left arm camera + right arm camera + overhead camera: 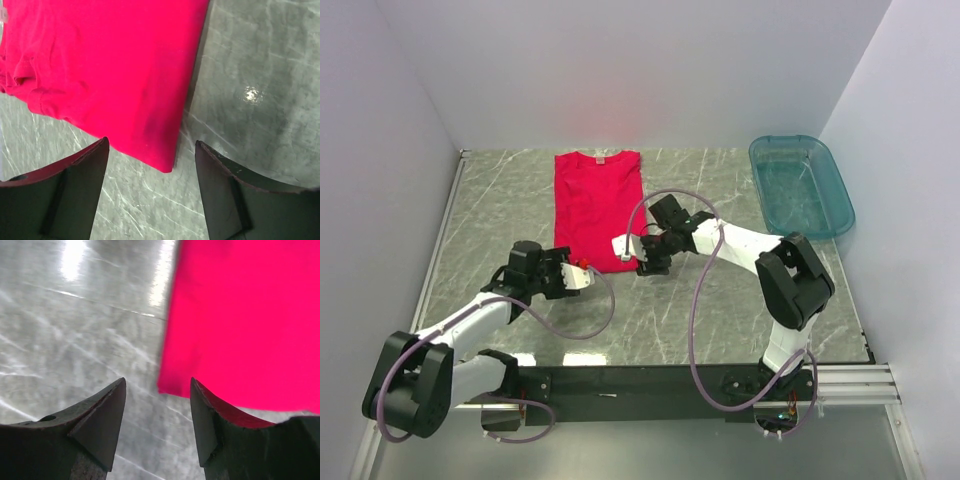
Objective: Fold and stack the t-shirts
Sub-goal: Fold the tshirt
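Observation:
One red t-shirt (597, 208) lies flat on the marble table, folded into a long narrow strip, with its neck towards the back wall. My left gripper (583, 272) hovers open at the strip's near left corner. In the left wrist view the shirt (100, 65) ends in a corner just ahead of the gap in the left gripper (152, 145), and nothing is held. My right gripper (642, 256) is open at the near right corner. In the right wrist view the shirt (250, 315) has its corner between the tips of the right gripper (157, 382), and nothing is gripped.
A teal see-through tub (800, 185) stands at the back right of the table, with nothing seen inside. White walls close in the left, back and right sides. A metal rail (720, 380) with the arm bases runs along the near edge.

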Robot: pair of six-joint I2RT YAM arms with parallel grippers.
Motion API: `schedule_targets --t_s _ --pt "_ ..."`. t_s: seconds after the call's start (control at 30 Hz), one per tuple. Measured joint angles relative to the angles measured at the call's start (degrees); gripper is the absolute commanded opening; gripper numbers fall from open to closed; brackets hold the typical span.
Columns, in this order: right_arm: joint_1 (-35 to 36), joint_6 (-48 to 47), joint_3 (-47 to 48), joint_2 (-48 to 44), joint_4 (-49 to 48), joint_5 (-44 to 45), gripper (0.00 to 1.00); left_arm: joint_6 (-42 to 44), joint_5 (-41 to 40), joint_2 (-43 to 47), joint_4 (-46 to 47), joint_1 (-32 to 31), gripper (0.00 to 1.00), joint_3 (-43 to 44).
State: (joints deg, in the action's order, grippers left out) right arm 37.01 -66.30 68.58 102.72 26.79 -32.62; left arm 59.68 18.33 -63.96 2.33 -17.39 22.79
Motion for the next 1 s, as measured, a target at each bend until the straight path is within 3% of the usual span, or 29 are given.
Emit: schedule_targets --t_s 0.27,0.4,0.57,0.7,1.0 --pt "-0.63 0.68 0.81 0.61 -2.62 0.72 0.60 2.47 -0.87 -6.40 0.33 -0.87 0.60 0.96" --pt "-0.63 0.63 0.81 0.63 -2.82 0.70 0.58 2.64 -2.25 -6.67 1.97 -0.85 0.43 0.15" --pt "-0.39 -0.04 0.81 0.81 -2.82 1.33 0.58 3.65 -4.90 -6.86 3.69 -0.83 0.32 -1.27" --pt "0.74 -0.68 0.85 2.10 -2.78 3.30 0.57 4.13 -6.05 -7.61 4.66 -0.81 0.16 -1.27" --pt "3.45 -0.79 1.46 4.42 -1.77 8.20 0.56 4.37 -6.32 -7.87 6.47 -0.81 0.06 -1.86"
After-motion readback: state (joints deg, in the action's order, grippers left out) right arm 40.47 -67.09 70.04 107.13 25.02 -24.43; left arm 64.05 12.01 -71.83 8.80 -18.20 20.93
